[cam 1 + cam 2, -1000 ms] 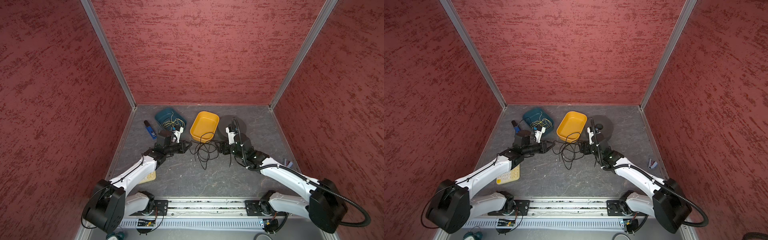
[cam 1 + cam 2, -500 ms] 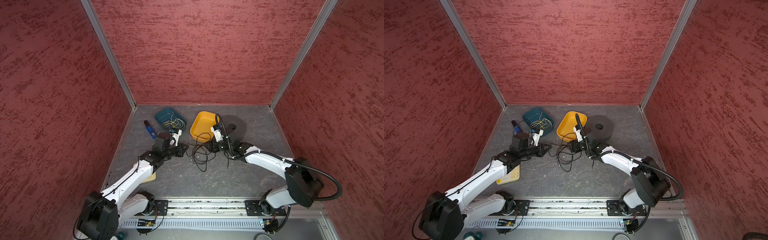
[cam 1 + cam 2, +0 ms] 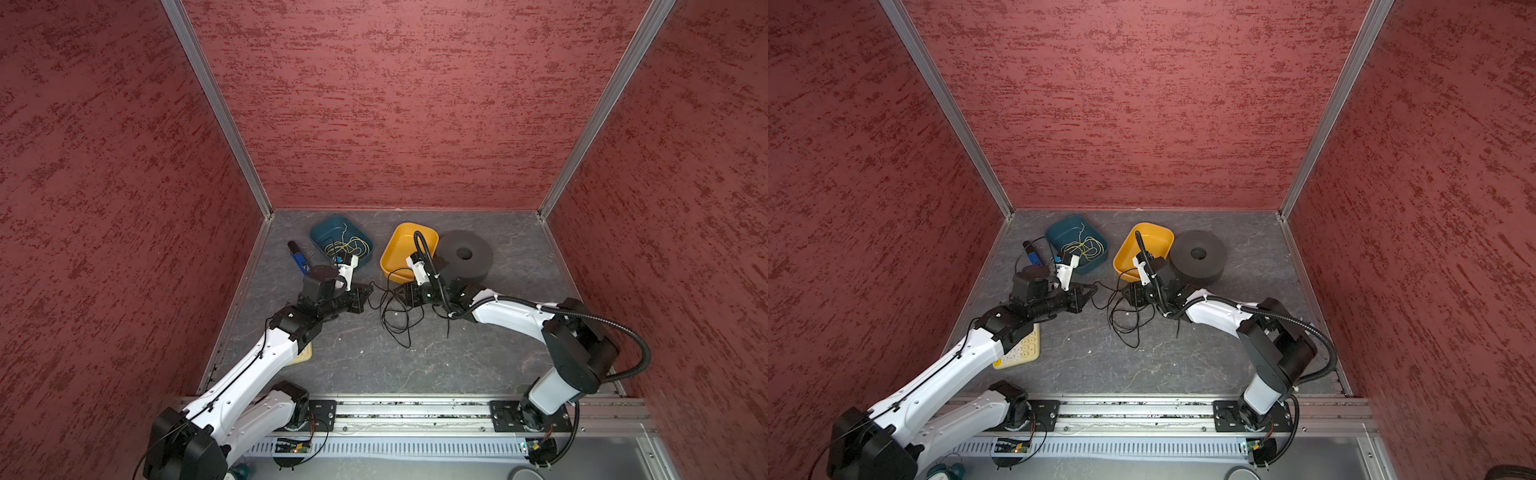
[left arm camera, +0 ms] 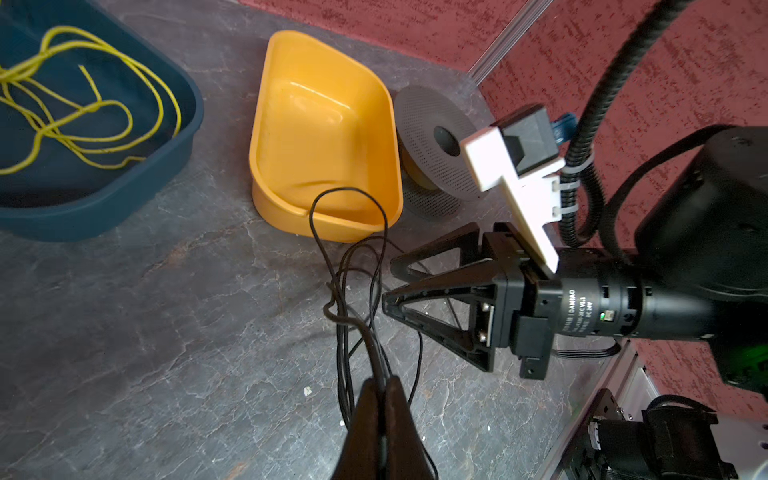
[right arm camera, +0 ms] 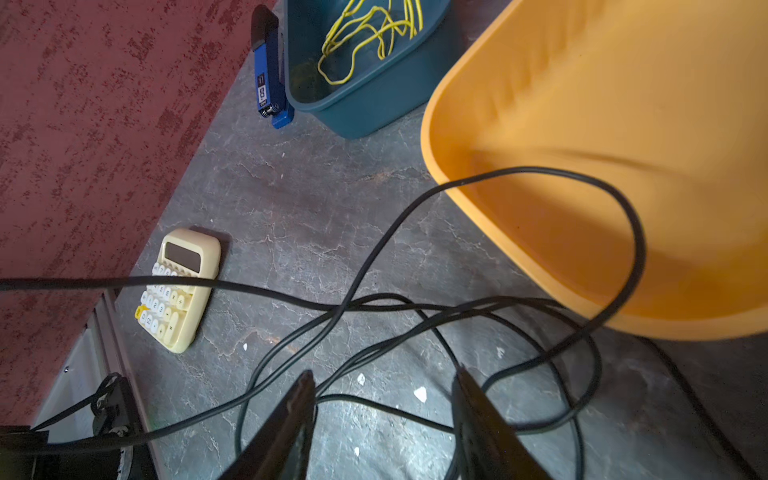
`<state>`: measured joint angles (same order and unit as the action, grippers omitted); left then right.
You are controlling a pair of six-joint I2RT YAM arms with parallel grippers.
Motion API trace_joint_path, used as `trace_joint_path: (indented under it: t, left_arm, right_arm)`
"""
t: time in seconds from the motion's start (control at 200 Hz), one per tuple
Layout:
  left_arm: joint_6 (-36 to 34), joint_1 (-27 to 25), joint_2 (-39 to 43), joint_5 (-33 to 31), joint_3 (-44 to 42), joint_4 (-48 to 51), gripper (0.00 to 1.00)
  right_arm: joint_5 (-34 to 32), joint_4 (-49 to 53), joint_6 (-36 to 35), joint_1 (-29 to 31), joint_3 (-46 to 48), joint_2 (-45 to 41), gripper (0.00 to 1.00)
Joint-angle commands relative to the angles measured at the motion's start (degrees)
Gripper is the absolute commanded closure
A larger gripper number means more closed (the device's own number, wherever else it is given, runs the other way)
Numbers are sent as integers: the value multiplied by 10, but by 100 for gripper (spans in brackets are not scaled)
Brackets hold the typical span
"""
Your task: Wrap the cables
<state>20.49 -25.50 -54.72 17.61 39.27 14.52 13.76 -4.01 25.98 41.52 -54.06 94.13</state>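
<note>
A pale calculator lies on the grey floor at the far left. Behind it, a blue stapler lies just beside a blue tray with thin yellow wire inside. The left gripper is squeezed tight on the black cord. The cord lies in loose loops on the floor between the two grippers. One loop reaches the near side of the yellow tray. The right gripper has its jaws apart, with cord strands running between them. A dark spool sits beside the yellow tray.
</note>
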Motion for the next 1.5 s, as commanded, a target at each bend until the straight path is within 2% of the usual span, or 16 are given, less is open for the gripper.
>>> trace_joint_path:
  t: [0.0, 0.12, 0.336, 0.501, 0.611, 0.721, 0.812, 0.947, 1.052, 1.192, 1.242, 1.293, 1.338, 1.423, 1.493]
  left_arm:
    - [-12, -3, 5, -10, 16, 8, 95]
    - [1, -3, 9, 3, 29, 13, 95]
    - [35, -3, 8, 39, 76, 14, 95]
    - [45, -3, -8, 62, 118, 25, 95]
    - [45, -2, -15, 63, 136, 32, 95]
    - [41, -2, -16, 56, 143, 43, 95]
    - [29, -2, -13, 37, 151, 66, 95]
    - [9, -1, -4, -34, 160, 134, 94]
    - [1, 5, 9, -94, 144, 171, 93]
    - [2, 35, 5, -127, 121, 210, 91]
    - [3, 46, 3, -127, 111, 214, 87]
    - [8, 54, 3, -126, 101, 214, 65]
    - [12, 61, 3, -123, 92, 211, 54]
    - [19, 63, 0, -114, 86, 202, 40]
    - [25, 63, -8, -96, 84, 190, 32]
  right_arm:
    - [-9, -35, 10, 5, -3, -6, 42]
    - [-8, -42, -6, 5, -1, -3, 37]
    - [-23, -95, -28, 10, 29, 6, 43]
    - [-32, -125, -33, 12, 46, 3, 44]
    - [-27, -163, -39, 13, 65, -1, 42]
    - [-35, -157, -46, 13, 60, 4, 42]
    - [-57, -143, -49, 14, 56, 10, 42]
    - [-116, -107, -36, 14, 52, 3, 41]
    - [-126, -75, -30, 14, 57, -11, 35]
    - [-179, 19, -25, 13, 64, -28, 31]
    - [-194, 46, -21, 13, 72, -37, 31]
    - [-206, 69, -12, 13, 79, -44, 31]
    - [-211, 83, -2, 13, 88, -50, 32]
    - [-214, 107, 19, 13, 101, -54, 36]
    - [-211, 118, 31, 13, 107, -49, 39]
